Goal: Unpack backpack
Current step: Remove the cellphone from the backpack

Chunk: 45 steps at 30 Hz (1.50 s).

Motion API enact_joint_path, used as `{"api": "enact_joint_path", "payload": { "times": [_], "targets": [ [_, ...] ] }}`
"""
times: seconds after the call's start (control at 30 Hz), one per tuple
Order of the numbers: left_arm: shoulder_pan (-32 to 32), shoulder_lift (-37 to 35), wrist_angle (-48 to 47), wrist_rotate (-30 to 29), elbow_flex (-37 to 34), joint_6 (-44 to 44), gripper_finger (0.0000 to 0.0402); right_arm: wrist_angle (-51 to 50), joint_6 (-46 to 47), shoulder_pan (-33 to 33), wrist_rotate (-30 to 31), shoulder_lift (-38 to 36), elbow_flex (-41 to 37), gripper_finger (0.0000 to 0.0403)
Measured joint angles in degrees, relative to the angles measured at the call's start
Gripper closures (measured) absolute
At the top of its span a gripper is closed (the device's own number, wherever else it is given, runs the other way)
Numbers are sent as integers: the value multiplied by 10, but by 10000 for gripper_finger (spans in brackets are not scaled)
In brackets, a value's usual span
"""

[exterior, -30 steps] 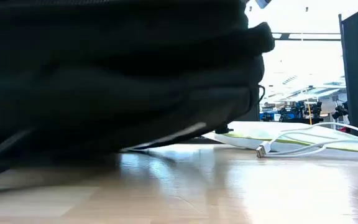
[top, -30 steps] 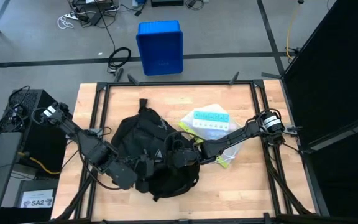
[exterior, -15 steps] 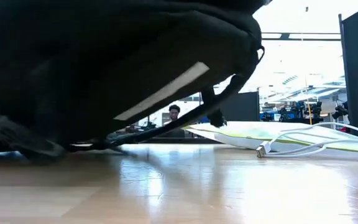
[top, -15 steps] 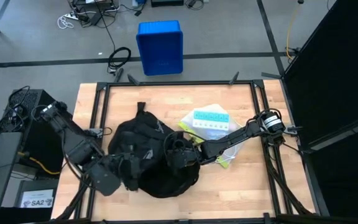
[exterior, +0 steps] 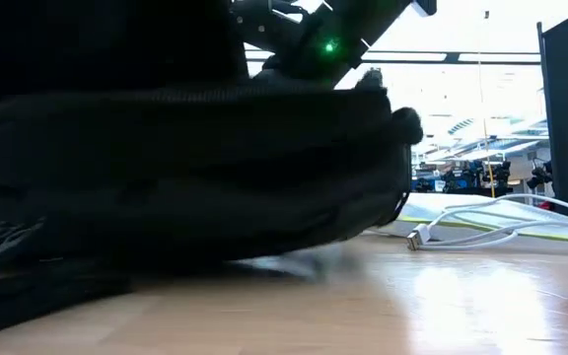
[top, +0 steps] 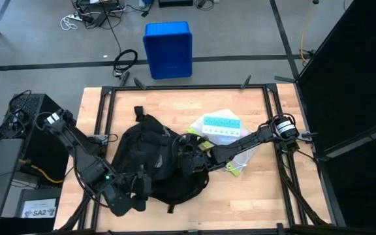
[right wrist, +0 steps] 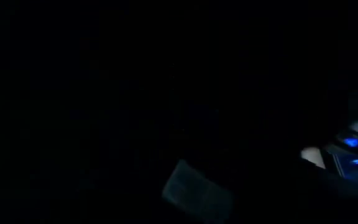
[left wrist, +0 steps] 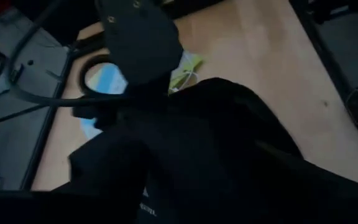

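At the table's near edge, the left gripper [top: 136, 189] has hold of the black backpack's fabric. Mid-table, the right gripper [top: 187, 156] reaches inside, its fingers hidden. Beyond lies a pill organizer [top: 220, 125].

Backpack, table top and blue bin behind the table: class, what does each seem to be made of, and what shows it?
Backpack: soft black fabric, matte; it slumps and folds.
Table top: pale wood, probably sealed; plank grain, slight sheen in the low view.
Blue bin: likely moulded plastic; even colour, rigid box shape.
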Motion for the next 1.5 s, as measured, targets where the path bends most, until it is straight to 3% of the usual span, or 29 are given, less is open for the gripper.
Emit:
{"api": "enact_joint_path", "payload": {
  "times": [0.13, 0.37, 0.53, 0.63, 0.8, 0.97, 1.17, 1.37, 1.5],
  "targets": [
    [2, -1, -2, 0, 5, 8, 104, -19, 19, 0, -1, 0, 0, 154],
    [-19, -2, -118, -20, 95, -37, 94, -72, 60, -6, 0, 0, 0, 160],
    [-49, -4, -251, -80, 143, -148, 94, -80, 77, -7, -1, 0, 0, 152],
    [-61, -3, -372, -95, 133, -283, 98, -80, 82, -7, -3, 0, 0, 147],
    [-82, -37, -347, -66, 27, -390, 117, -78, 96, -1, -5, 0, 0, 150],
    [-99, -96, -367, -46, -115, -561, 142, -62, 97, 10, -9, 0, 0, 160],
    [-84, -169, -298, 91, -287, -683, 153, -34, 86, 19, -12, 0, 0, 159],
    [-50, -189, -371, 141, -358, -818, 153, -10, 80, 19, -37, 0, 1, 147],
    [-10, -190, -363, 180, -375, -818, 153, -1, 75, 20, -43, 1, 1, 144]
  ]
}}
